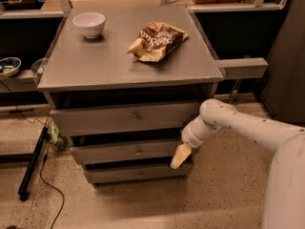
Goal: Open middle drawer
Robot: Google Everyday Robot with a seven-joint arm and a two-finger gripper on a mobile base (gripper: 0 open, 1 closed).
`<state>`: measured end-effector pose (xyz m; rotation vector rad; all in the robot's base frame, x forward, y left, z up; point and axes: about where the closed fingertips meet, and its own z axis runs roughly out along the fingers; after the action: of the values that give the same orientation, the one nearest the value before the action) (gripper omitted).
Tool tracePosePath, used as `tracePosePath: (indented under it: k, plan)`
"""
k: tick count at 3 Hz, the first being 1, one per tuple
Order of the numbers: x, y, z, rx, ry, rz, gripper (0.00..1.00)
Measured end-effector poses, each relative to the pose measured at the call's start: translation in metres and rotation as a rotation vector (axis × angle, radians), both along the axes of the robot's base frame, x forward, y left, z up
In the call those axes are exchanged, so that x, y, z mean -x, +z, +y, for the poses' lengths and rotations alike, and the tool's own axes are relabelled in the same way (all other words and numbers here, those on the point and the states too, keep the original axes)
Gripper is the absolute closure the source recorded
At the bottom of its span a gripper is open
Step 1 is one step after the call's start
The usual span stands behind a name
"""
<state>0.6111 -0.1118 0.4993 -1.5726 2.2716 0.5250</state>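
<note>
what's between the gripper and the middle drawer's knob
Nothing: in the camera view only bare drawer front runs from the gripper, at the right end of the middle drawer, to its knob.

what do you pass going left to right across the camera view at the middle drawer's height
black floor stand leg → grey flat-fronted wooden middle drawer with small round metal knob → tan end effector, at that drawer's right end → white robot arm
</note>
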Motion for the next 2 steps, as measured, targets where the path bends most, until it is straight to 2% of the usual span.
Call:
tracePosePath:
  k: [1, 2]
  plan:
    - [-0.005, -0.009, -0.004, 0.018, -0.037, -0.010, 0.00]
    - [-0.016, -0.019, -0.003, 0.008, -0.070, -0.020, 0.00]
